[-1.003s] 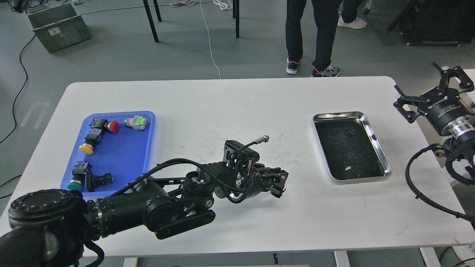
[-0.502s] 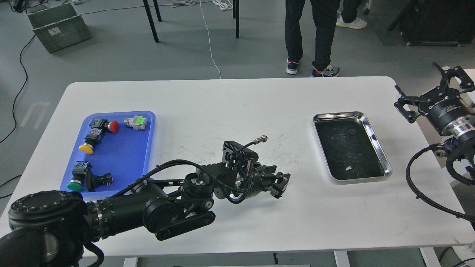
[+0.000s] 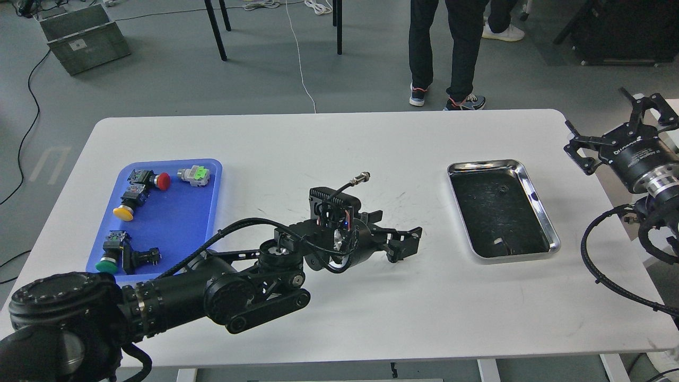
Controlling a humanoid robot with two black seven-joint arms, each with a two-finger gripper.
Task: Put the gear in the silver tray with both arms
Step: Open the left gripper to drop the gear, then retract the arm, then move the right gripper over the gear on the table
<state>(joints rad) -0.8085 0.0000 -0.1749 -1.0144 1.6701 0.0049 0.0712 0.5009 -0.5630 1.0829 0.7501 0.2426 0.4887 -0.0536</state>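
A blue tray [image 3: 159, 217] of push buttons sits far left. The left gripper [image 3: 406, 243] hovers mid-table, whether clamped on anything I cannot tell. The silver tray [image 3: 536, 199] lies right of it. The right gripper [image 3: 618, 124] spreads open beyond the table's [image 3: 339, 154] edge.

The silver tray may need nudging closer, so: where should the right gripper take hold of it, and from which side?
I'd take the silver tray by its raised rim, midway along its right long edge, the right gripper coming down from above, one of its fingers inside, one outside. The tray lies flat, so only the rim offers a hold.
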